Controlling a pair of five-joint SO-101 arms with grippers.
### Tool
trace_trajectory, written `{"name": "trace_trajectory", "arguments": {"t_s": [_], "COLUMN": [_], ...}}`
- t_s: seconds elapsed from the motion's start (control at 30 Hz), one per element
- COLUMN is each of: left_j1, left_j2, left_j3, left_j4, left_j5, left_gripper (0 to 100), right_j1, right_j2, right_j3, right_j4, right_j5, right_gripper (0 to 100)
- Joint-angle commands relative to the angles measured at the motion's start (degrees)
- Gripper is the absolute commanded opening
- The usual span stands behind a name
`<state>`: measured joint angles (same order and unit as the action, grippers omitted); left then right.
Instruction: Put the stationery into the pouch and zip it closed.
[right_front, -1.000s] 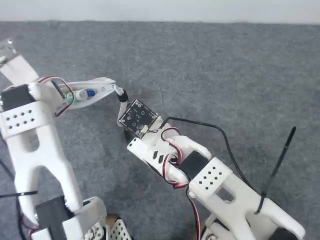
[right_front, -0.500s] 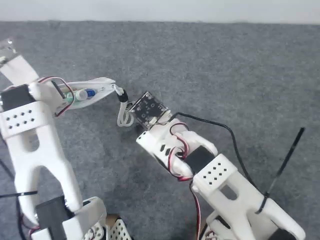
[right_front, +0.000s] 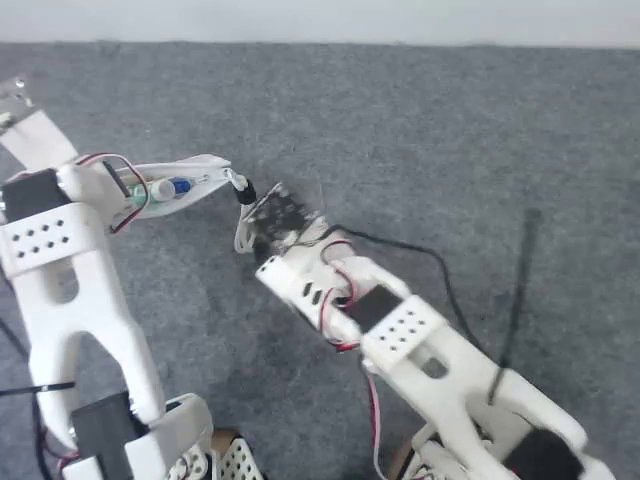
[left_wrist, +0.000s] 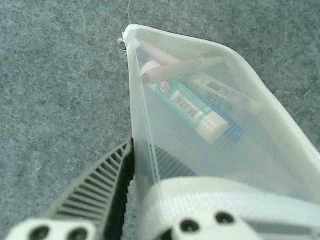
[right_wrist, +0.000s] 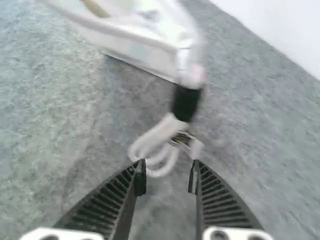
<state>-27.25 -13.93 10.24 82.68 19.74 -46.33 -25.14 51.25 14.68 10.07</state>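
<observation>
Pouch translucent ribbed plastic, slight sheen; table rough grey carpet-like cloth; left arm matt white plastic.

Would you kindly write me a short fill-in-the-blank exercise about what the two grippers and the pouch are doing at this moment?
1. The left gripper is ____ on the mesh pouch.
2. The stationery lies ____ the pouch.
3. The right gripper is ____, with the white zip cord at its fingertips.
Missing words: shut; inside; open.
</observation>
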Motion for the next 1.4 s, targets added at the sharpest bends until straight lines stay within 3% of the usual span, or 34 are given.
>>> {"name": "trace_trajectory", "arguments": {"t_s": [0.0, 0.47, 1.37], "left_j1": [0.09, 0.09, 0.09], "left_j2": [-0.18, -0.18, -0.18], "left_j3": [-0.31, -0.31, -0.13], "left_j4": [-1.41, -1.41, -1.41], "left_j5": [0.44, 0.44, 0.44], "left_gripper": [1, 1, 1], "right_j1": [-1.10, 0.13, 2.51], "right_j2": [4.09, 16.31, 17.63], "right_j3": [-1.41, -1.41, -0.88], "right_j4": [-10.24, -35.56, -37.85], "right_j5": [-0.79, -0.62, -0.70], "right_gripper": [13.9, 13.6, 13.5]}}
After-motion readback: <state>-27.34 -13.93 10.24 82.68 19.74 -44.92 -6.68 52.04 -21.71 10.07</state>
